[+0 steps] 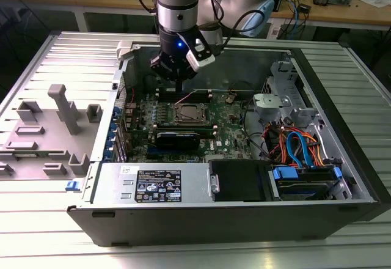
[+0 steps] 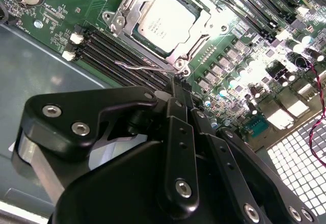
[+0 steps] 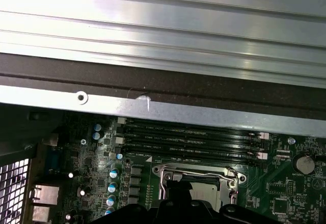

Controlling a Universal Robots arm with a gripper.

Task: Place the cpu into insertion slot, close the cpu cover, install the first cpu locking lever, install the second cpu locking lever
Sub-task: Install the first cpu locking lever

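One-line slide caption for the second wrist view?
Tool at a thin wire lever beside the cpu cover, closed over the seated cpu.

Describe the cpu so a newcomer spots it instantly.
Inside the open computer case, find the green motherboard; near its middle sits a silvery metal frame. The cpu is the flat silvery-grey square within that frame, unlike the long black memory slots beside it.

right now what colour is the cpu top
Silvery grey, best in the second wrist view: the cpu.
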